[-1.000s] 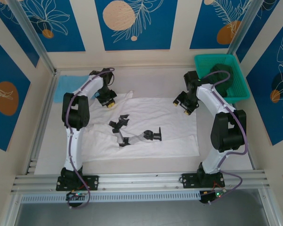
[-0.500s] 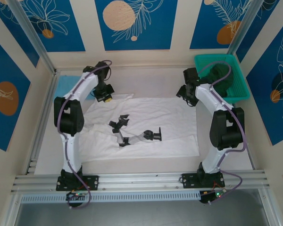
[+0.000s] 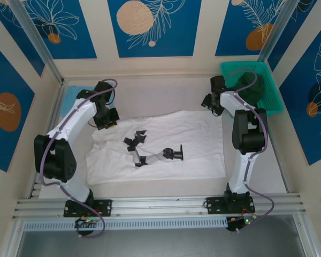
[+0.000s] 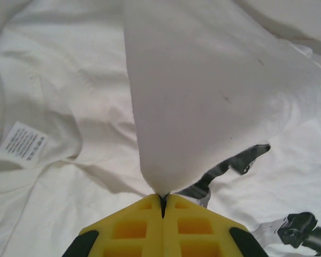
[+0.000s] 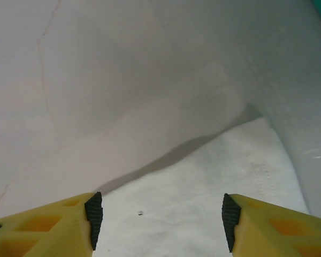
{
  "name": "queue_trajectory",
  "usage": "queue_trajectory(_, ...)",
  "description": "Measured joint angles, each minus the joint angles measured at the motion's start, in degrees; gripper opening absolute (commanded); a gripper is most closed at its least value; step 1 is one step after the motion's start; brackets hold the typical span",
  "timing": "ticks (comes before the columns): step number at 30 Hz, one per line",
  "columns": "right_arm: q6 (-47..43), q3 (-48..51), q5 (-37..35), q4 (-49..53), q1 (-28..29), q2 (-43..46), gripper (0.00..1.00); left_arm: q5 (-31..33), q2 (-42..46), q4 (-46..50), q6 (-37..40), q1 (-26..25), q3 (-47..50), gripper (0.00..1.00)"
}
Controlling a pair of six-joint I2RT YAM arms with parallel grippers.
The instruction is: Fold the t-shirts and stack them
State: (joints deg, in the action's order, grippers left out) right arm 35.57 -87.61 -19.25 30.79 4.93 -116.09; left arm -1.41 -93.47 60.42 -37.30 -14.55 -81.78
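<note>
Left claw (image 4: pixel 162 199) clamps a fold of the white t-shirt (image 3: pixel 192 134); right claw (image 5: pixel 158 214) gapes wide, empty, near the far-right teal basket (image 3: pixel 275 95) holding a dark bundle (image 3: pixel 252 85).

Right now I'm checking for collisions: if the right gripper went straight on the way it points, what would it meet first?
Probably the white t-shirt, whose corner lies just ahead of the open right gripper; bare table lies beyond. Depth is hard to judge.

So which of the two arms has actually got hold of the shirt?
The left end effector: it is shut on a raised fold of the large white cloth t-shirt with black prints. The right end effector is open, holding nothing.
</note>
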Motion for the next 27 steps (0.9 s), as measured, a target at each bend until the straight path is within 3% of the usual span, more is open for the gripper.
queue_trajectory(10, 3.0, -1.4, -1.8, 2.2, 1.1, -0.5, 0.66, 1.9, 11.2, 1.3, -2.0, 0.0, 8.4, 0.0)
queue_trajectory(27, 9.3, 7.8, -4.4, 4.7, 0.3, 5.8, 0.66, 2.5, 11.9, 2.5, -2.8, 0.1, 10.1, 0.0)
